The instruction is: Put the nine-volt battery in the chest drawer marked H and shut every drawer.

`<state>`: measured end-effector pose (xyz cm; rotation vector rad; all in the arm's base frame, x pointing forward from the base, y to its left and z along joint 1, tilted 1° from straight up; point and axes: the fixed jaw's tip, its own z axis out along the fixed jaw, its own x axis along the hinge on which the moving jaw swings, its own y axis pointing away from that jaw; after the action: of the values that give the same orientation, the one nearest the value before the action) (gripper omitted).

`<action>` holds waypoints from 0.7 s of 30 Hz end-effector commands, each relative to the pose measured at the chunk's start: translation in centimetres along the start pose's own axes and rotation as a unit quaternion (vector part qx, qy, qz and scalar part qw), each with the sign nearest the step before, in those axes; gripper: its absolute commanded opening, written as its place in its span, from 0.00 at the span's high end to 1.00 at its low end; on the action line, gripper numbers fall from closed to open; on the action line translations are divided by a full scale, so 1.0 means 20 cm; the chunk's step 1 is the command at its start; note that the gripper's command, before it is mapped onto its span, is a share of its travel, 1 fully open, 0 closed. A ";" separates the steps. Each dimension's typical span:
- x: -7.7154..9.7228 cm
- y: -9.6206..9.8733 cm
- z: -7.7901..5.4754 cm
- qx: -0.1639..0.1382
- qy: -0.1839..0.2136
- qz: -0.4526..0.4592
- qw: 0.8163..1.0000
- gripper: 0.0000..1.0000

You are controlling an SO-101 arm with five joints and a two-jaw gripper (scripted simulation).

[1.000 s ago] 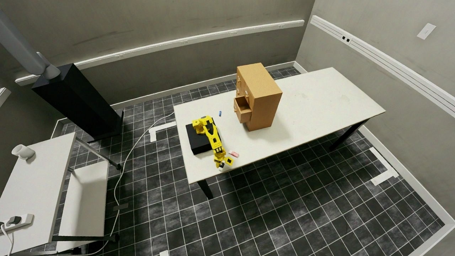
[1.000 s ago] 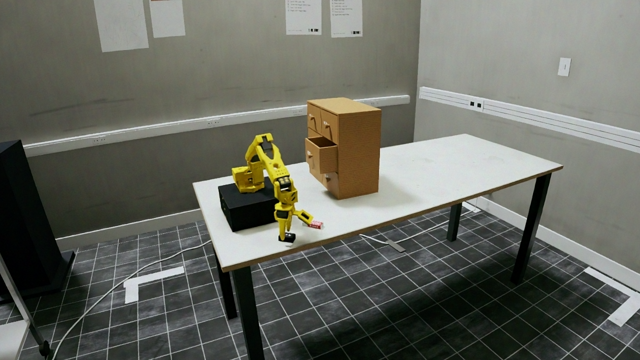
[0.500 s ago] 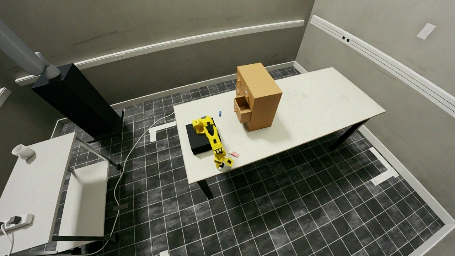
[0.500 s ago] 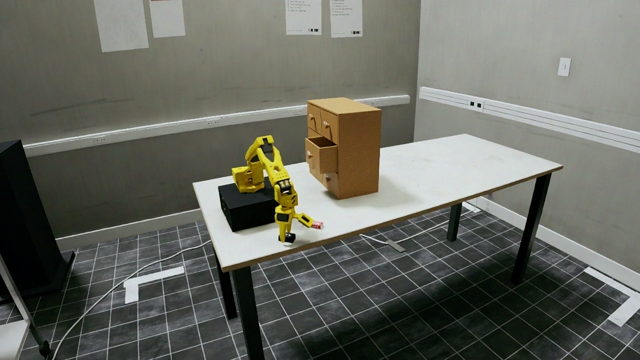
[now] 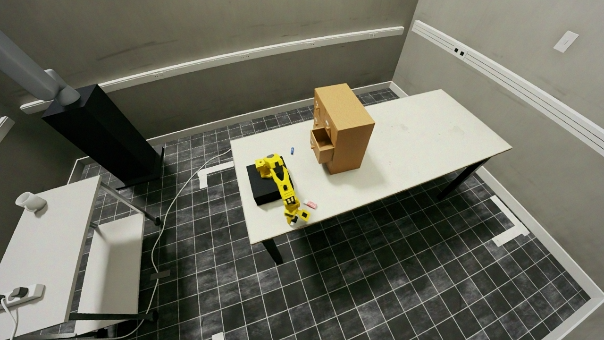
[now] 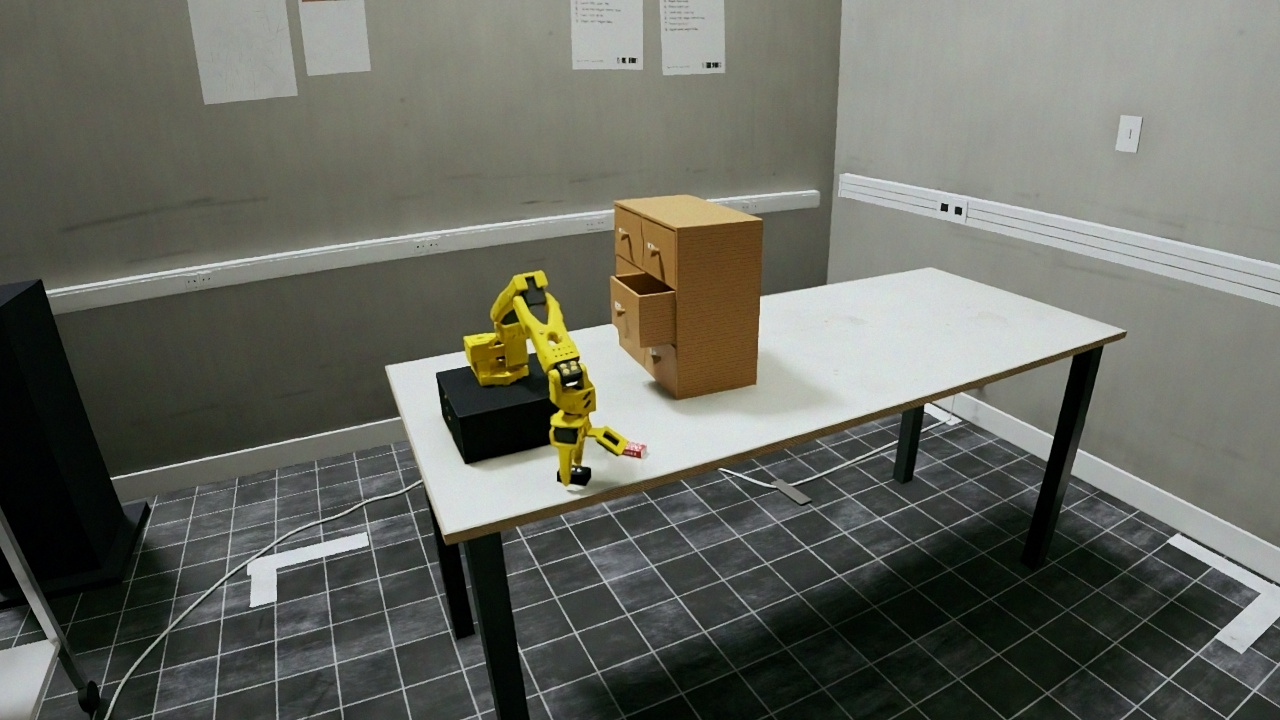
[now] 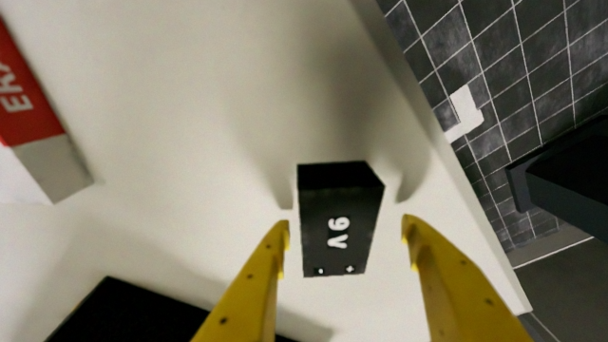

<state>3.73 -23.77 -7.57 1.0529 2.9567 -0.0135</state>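
Observation:
The black nine-volt battery [image 5: 294,219] [image 6: 578,475] [image 7: 339,204] lies flat on the table [image 5: 422,135] [image 6: 877,340] near its front edge. My gripper [image 5: 297,219] [image 6: 594,463] [image 7: 345,222] is open and low over it. In the wrist view one fingertip is on each side of the battery, with a gap on both sides. The cardboard chest [image 5: 354,131] [image 6: 720,304] stands upright. One middle-level drawer [image 5: 324,152] [image 6: 653,318] is pulled partly out, and its visible inside looks empty. The other visible drawers look shut. The drawer letters are too small to read.
A red and white eraser [image 5: 311,204] [image 6: 634,449] [image 7: 28,109] lies beside the open jaw, towards the chest. A small blue object [image 5: 291,150] lies between the arm's black base block [image 5: 264,188] [image 6: 492,429] and the chest, towards the back. The table's front edge is close to the battery.

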 end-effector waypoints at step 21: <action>0.00 0.00 0.03 0.000 -0.001 -0.001 1.000 0.70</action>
<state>3.72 -23.73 -7.86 1.0529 2.9567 -0.0133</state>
